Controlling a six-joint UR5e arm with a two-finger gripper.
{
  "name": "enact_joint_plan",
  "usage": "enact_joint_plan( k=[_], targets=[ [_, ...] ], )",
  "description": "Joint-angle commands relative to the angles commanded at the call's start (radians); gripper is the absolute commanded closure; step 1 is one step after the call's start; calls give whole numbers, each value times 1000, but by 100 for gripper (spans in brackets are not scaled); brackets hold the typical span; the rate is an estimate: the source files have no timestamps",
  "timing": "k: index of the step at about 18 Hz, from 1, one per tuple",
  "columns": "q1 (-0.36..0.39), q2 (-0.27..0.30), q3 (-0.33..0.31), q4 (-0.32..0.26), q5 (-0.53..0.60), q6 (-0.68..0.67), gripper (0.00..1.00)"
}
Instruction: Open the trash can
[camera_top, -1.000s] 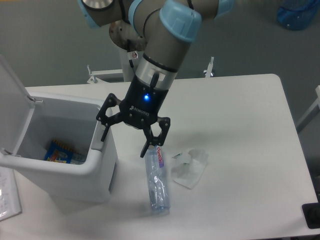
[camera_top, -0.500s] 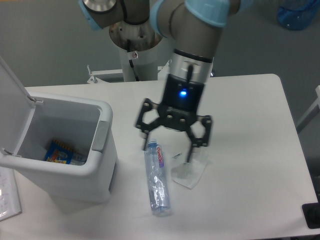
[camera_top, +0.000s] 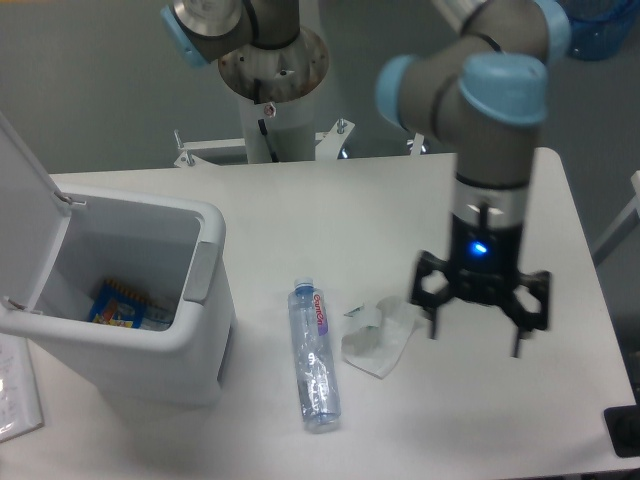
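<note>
Hanging over the right part of the white surface (camera_top: 300, 230), the arm points down at a slant, a blue light lit on the wrist just above the hand (camera_top: 475, 340). Its two dark fingers are spread wide and grip nothing; the tips are blurred, but they are well above the surface. The hand is just right of a crumpled clear wrapper (camera_top: 380, 335), with a clear plastic bottle (camera_top: 315, 357) lying on its side further left.

The trash can (camera_top: 130, 340) stands at the left edge of the surface, well apart from the hand. Its lid (camera_top: 22, 215) is up, tilted back and cut off by the frame's left edge, and the grey tab (camera_top: 201, 272) sits on the right rim. Something blue and orange lies inside, partly hidden by the wall and too small to identify.
</note>
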Motion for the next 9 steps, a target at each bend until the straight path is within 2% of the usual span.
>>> enact_joint_plan(
  k=[2, 4, 6, 9],
  targets=[
    [15, 5, 3, -60, 12, 115, 0],
    [15, 9, 5, -135, 84, 224, 0],
    [8, 8, 8, -167, 196, 246, 0],
    [-1, 2, 26, -208, 232, 243, 0]
  ],
)
